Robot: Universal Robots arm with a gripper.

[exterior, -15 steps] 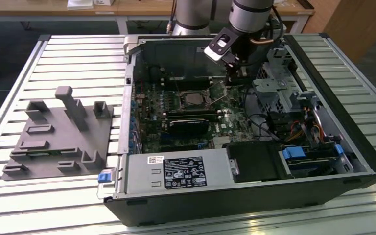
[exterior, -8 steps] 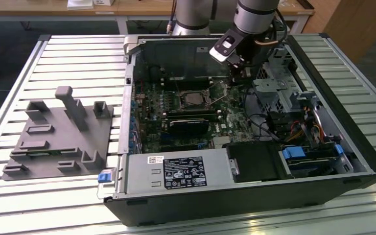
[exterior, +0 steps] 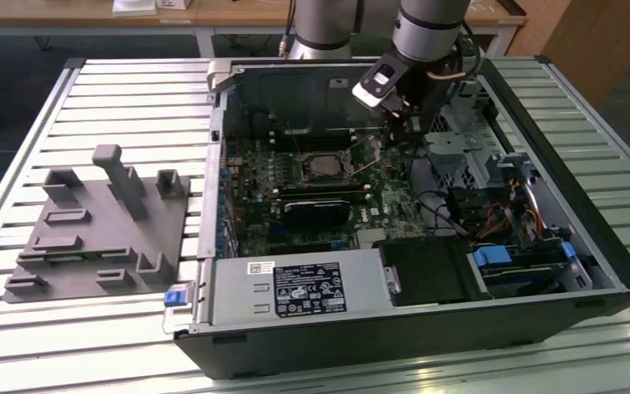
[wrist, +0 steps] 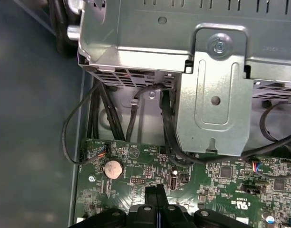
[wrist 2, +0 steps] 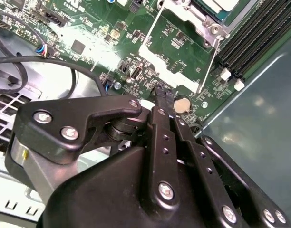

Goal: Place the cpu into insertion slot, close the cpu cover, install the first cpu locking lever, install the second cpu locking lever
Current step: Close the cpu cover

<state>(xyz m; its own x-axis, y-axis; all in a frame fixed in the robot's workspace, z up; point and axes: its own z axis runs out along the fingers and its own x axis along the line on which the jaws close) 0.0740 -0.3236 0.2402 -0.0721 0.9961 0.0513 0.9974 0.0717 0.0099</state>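
The cpu [exterior: 321, 167], a dull grey square, is seen seated in the silver-rimmed slot [exterior: 298, 167] on the green board, seemingly under the cover [wrist 2: 182, 11]. The gripper [wrist 2: 163, 95] is pinched together nearby, empty.

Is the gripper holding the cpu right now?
No, the gripper is shut with nothing between its fingers, close to the coin battery on the green board.

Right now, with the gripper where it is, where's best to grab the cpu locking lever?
Likely the free end of the locking lever, the thin silvery rod slanting from the cpu cover toward the gripper. It looks like bare wire lifted off the green board there, so pinch across it from above. Nearer the cover there is less room.
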